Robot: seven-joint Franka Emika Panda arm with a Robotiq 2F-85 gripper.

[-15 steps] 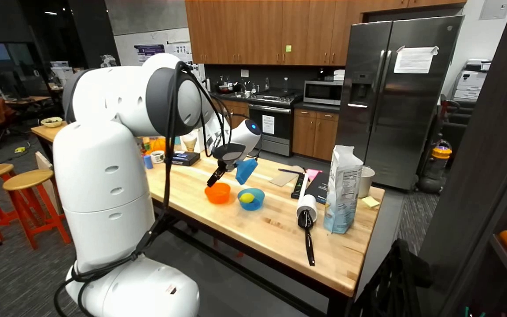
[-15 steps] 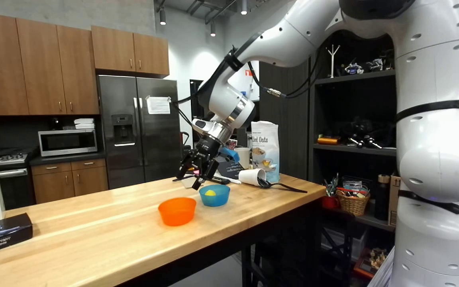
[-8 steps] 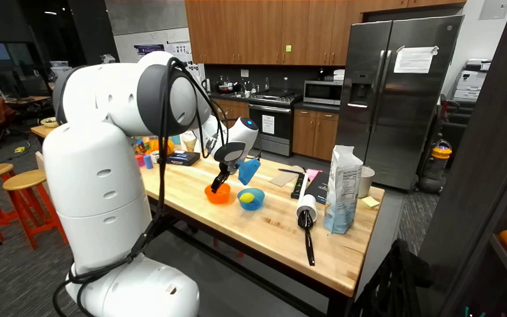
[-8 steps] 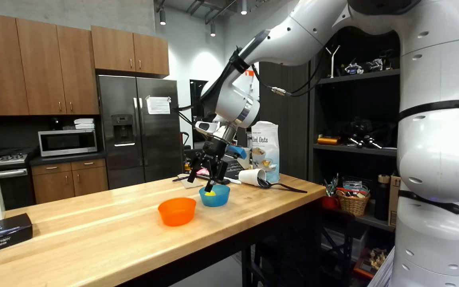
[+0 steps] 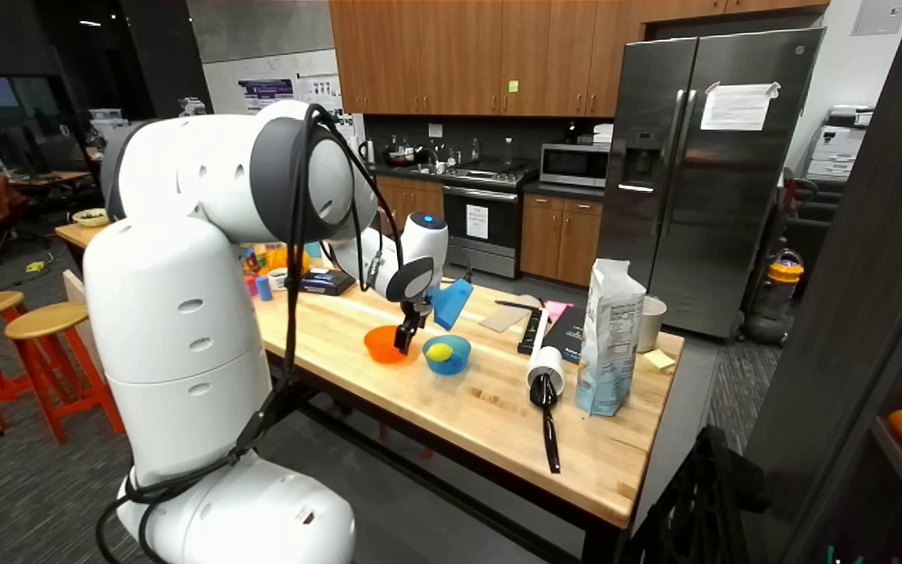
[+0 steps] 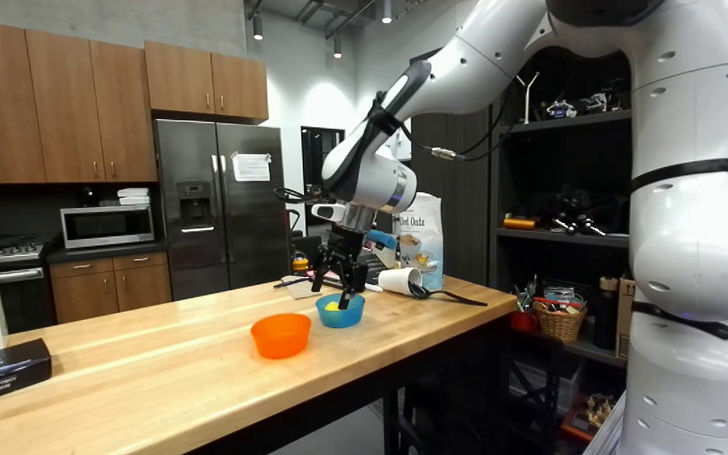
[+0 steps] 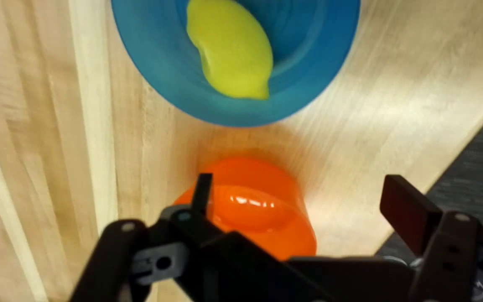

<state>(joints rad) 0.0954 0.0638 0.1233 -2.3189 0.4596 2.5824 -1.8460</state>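
The end effector [image 7: 300,195] hangs with its fingers spread wide, gripping only air; whether either fingertip touches anything, I cannot tell. Below it, the orange bowl [image 7: 262,214] sits on the counter [image 7: 392,105], partly hidden by one finger. Just beyond stands the blue bowl [image 7: 317,58], a lemon [image 7: 233,50] lying inside. Farther off, a white cup [image 6: 395,280] lies tipped near an oats bag [image 6: 428,240].

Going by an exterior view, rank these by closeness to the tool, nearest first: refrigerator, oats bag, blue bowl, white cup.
1. Blue bowl: just right of the tool in frame.
2. White cup: farther right, lying on its side.
3. Oats bag: upright, right of the cup.
4. Refrigerator: background, beyond the table.
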